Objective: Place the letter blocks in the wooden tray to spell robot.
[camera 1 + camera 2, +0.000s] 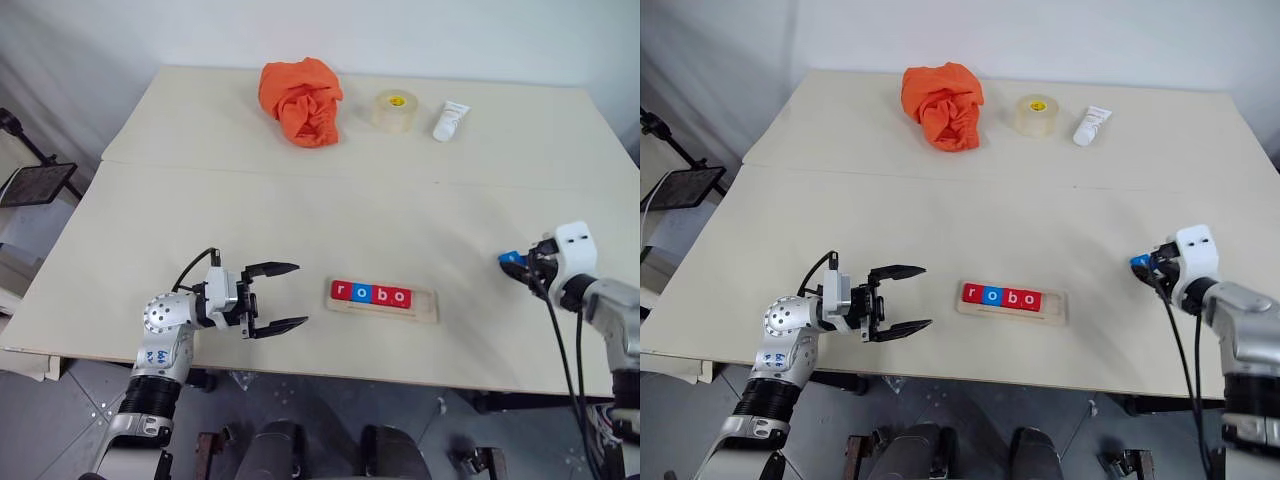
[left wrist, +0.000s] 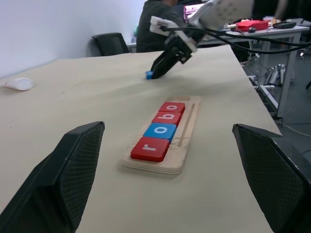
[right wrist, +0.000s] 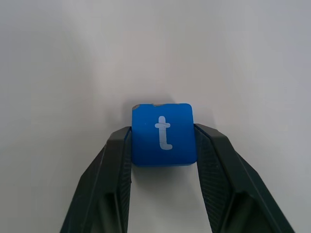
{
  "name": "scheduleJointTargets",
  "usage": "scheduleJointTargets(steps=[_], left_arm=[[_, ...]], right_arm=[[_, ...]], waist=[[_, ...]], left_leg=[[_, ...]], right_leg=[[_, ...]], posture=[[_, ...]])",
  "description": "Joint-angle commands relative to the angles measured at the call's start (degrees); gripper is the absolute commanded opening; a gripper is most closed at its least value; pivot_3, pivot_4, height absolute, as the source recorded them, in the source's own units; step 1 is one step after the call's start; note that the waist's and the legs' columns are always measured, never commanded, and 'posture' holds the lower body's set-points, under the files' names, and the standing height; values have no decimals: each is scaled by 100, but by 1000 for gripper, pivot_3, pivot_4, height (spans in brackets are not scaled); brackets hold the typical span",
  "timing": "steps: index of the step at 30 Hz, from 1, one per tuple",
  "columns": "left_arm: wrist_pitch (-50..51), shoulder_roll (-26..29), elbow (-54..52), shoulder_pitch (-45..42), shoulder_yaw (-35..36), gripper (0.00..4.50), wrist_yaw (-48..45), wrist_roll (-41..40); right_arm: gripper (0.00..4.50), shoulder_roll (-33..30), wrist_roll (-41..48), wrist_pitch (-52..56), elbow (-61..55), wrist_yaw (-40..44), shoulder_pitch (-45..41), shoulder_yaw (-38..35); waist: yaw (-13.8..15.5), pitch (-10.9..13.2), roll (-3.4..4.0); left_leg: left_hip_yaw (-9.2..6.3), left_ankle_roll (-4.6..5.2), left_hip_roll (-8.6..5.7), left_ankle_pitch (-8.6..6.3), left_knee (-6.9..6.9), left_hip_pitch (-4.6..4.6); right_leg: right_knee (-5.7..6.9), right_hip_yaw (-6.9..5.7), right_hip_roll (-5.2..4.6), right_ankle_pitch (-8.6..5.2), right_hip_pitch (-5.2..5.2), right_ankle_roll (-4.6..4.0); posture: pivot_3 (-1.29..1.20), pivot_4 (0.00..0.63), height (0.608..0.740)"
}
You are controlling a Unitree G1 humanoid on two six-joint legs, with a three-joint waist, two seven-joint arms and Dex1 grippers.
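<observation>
Looking over the table (image 1: pixel 300 210), I saw the tray (image 1: pixel 425 306) lying near the front edge, about at the middle of it. Four blocks sat in its groove, touching one another: a red r (image 1: pixel 342 290), a blue o (image 1: pixel 361 293), a red b (image 1: pixel 381 295) and a red o (image 1: pixel 400 297). The slot at the right end of the tray was bare.

My right gripper (image 3: pixel 163 145) was low over the table near the right edge, well apart from the tray. Its two fingers (image 3: pixel 114 165) pressed on both sides of the blue t block (image 3: pixel 163 134), so it was grasping this block. The letter faced up to the wrist camera. If the block rested on the table or was a little above it, I could not tell.

My left gripper (image 1: pixel 290 296) stood released, with its fingers spread wide and nothing between them. It was at the front edge, to the left of the tray, pointing toward it but apart from it.

Along the far edge I saw an orange cloth (image 1: pixel 302 100), a tape roll (image 1: pixel 395 110) and a white tube (image 1: pixel 450 121), in this order from left to right.
</observation>
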Motion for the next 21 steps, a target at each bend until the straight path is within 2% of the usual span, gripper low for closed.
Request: scheduleJointTargets(steps=[1, 7, 14, 16, 21], left_arm=[[-141, -62, 144, -167, 9, 4500, -106, -35], [-272, -187, 546, -433, -34, 4500, -300, -23], [-351, -253, 807, -611, -28, 4500, -454, -18], [-361, -258, 839, -630, -26, 4500, -486, -18], [-347, -254, 831, -637, -10, 4500, -518, -25]], right_arm=[[1463, 200, 198, 654, -1371, -578, 404, -470], [1463, 1028, 404, 1592, -3103, -1411, 1243, -737], [1463, 1587, 445, 1897, -3700, -1841, 1626, -651], [2194, 1615, 412, 1832, -3733, -1863, 1709, -603], [3699, 1592, 534, 1762, -3953, -1741, 1885, -546]], waist=[[-4, 0, 0], [-3, 0, 0], [-13, 0, 1], [-14, -1, 1], [-15, 0, 1]], left_leg=[[3, 0, -1, 0, 1, 0], [1, -1, 1, 1, -1, 3], [2, 0, -7, 1, -2, 4], [2, 0, -6, 1, -2, 4], [3, 0, -6, 1, -3, 4]], right_leg=[[0, 3, 0, 0, -1, 0], [5, 4, 1, 0, -3, 0], [10, 13, 0, 0, -7, 0], [12, 13, 1, 0, -8, 0], [12, 13, 1, 0, -8, 0]], posture=[[0, 150, 740], [0, 150, 740], [0, 150, 740], [0, 150, 740], [0, 150, 740]])
